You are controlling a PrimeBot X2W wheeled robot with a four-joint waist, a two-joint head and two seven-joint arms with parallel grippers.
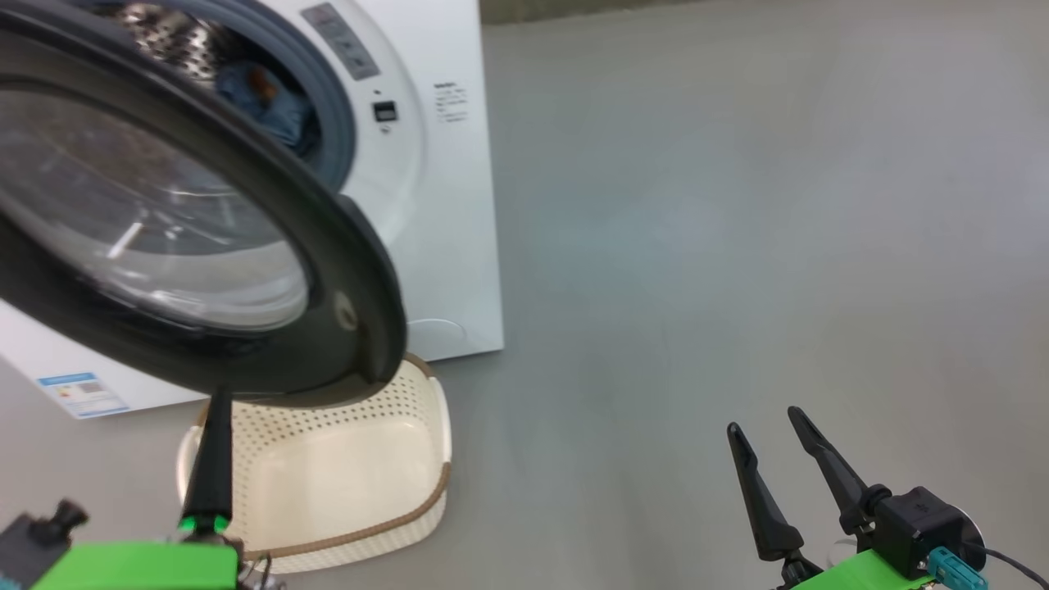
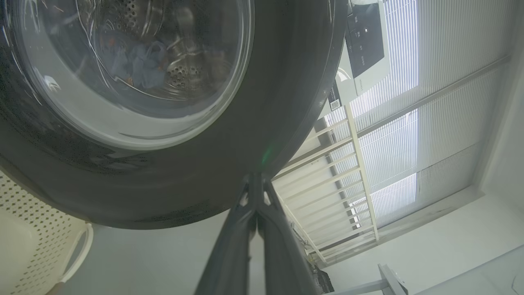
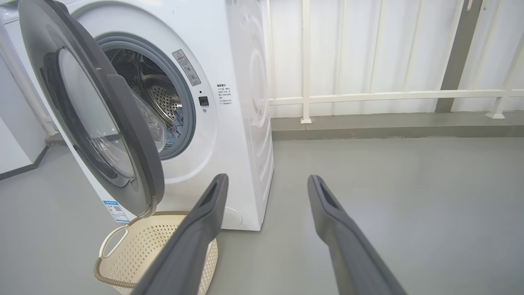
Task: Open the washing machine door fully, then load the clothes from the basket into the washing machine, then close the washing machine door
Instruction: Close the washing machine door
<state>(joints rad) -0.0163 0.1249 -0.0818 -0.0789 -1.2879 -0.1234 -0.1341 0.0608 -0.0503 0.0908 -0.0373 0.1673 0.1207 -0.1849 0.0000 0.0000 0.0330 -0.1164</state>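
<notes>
- The left claw point(image 1: 219, 403) rises at the lower left of the head view. Its two dark fingers are pressed together and hold nothing. Its body is cut off by the bottom edge.
- In the left wrist view, the left claw point(image 2: 256, 177) has its tips at the lower rim of the washing machine door point(image 2: 163, 192). I cannot tell whether they press on it.
- The right claw point(image 1: 762, 419) hangs at the lower right, well apart from the machine. Its fingers are spread wide with nothing between them. The grey floor point(image 1: 737, 205) lies bare around it.
- The basket point(image 1: 361, 410) sits on the floor just before the machine, under the door's lower edge. The door hides its back rim. The part of its inside that shows is bare cream plastic. One side handle shows in the right wrist view, on the basket point(image 3: 110, 278) below the door.
- The washing machine door point(image 1: 352, 270) stands part open, swung out on its left side. The head view cuts it off at the top and left. In the right wrist view the door point(image 3: 135, 135) overhangs the basket.
- The washing machine point(image 1: 442, 229) stands behind, its lower front partly covered by the door. A blue label sticker point(image 1: 82, 393) shows low on it.
- The clothes point(image 1: 274, 106) lie inside the drum. They show as a blue heap past the door's edge and are blurred through the glass point(image 2: 143, 65).
- A white railing point(image 3: 368, 96) closes off the far side.
</notes>
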